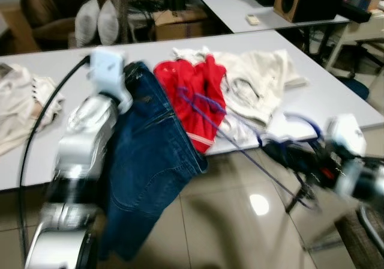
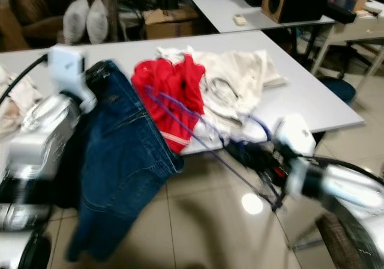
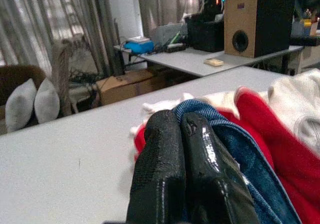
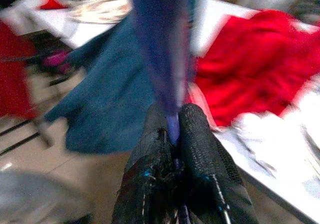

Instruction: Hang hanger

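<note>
Right gripper (image 4: 172, 134) pinches hanger (image 1: 207, 110), extending toward table.

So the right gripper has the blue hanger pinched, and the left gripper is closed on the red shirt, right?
Not quite. The right gripper does have the blue hanger pinched between its fingers. But the left gripper is closed on the waistband of the blue jeans, not the red shirt, which lies beside them on the table. The left wrist view shows this.
</note>
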Tool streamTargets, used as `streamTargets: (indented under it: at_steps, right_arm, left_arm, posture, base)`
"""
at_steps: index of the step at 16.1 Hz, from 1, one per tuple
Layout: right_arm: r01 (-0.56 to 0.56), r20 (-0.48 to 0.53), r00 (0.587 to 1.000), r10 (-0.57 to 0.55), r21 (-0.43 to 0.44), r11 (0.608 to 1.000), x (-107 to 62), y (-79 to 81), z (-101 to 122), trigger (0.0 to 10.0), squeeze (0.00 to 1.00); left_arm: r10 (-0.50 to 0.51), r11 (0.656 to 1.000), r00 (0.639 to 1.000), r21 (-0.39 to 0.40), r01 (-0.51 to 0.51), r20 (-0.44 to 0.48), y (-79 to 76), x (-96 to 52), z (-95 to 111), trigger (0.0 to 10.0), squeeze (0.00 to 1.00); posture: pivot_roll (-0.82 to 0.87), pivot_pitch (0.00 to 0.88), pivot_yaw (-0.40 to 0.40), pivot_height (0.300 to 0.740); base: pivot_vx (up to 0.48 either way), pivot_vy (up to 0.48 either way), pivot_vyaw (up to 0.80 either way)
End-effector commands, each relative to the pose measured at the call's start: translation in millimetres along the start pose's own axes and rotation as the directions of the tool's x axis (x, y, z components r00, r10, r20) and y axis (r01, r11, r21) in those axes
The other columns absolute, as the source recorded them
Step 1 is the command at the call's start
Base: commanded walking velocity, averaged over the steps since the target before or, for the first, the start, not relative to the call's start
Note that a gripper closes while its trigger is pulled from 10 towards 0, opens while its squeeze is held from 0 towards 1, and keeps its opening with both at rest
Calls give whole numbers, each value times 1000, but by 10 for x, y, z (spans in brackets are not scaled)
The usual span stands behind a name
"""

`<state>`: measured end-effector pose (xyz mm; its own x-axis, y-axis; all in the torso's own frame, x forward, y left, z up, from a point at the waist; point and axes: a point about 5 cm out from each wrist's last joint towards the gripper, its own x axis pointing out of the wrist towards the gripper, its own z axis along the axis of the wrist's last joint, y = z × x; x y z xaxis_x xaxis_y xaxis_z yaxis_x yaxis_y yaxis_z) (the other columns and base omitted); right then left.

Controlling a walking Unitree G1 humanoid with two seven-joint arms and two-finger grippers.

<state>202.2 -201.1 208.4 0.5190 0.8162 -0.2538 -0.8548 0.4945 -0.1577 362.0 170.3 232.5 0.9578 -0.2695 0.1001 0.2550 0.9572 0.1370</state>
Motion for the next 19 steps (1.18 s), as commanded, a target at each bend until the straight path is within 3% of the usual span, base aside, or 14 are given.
streamTargets:
  at_steps: [1, 2, 4, 5, 6, 7, 11, 15, 19]
  right_arm:
    - [-86, 34, 996, 87, -21, 996, -8, 71, 105, 10000, 0]
    - [-92, 37, 995, 93, -37, 995, -8, 42, 133, 10000, 0]
    - [-113, 54, 992, 115, -37, 993, 9, 26, 168, 10000, 0]
    - [-165, 49, 985, 167, -41, 985, 99, 71, 162, 10000, 0]
    - [-146, 28, 989, 148, -61, 987, 167, 47, 143, 10000, 0]
    - [-52, -42, 998, 47, -132, 990, 435, -111, 68, 10000, 0]
    - [-19, -21, 1000, 16, -157, 987, 801, -300, 113, 10000, 0]
    - [12, 15, 1000, -9, -210, 978, 1103, -462, 271, 10000, 0]
    - [12, -16, 1000, -15, -210, 978, 1258, -539, 272, 10000, 0]
  left_arm:
    - [19, 998, 997, 52, -22, 69, 112, 31, 192, 10000, 0]
    - [25, 993, 998, 115, -32, 54, 169, 143, 231, 10000, 0]
    - [19, 988, 998, 153, -29, 66, 211, 252, 314, 10000, 0]
    - [-36, 993, 990, 117, 20, 133, 154, 352, 543, 10000, 0]
    - [-65, 993, 985, 111, 47, 158, 119, 375, 628, 10000, 0]
    - [-155, 986, 962, 102, 135, 223, 12, 396, 841, 10000, 0]
    - [-206, 975, 935, 139, 172, 288, 0, 330, 1081, 10000, 0]
    - [-153, 984, 927, 136, 112, 342, 168, 182, 1269, 10000, 0]
    - [-186, 980, 935, 125, 154, 304, 113, 101, 1139, 10000, 0]
  posture:
    - [-87, 0, 22, 740]
    - [-88, 0, 23, 740]
    - [-94, 0, 24, 740]
    - [-98, 0, 28, 740]
    - [-102, 0, 35, 740]
    - [-103, 0, 46, 740]
    - [-77, 0, 25, 740]
    - [-41, 0, -20, 740]
    - [-43, 0, -14, 740]
  base:
    - [345, 0, 0]
    - [326, 0, 0]
    - [313, 0, 0]
    - [315, 0, 0]
    - [307, 0, 0]
    - [304, 0, 0]
    - [293, 0, 0]
    - [282, 0, 0]
    - [0, 0, 0]
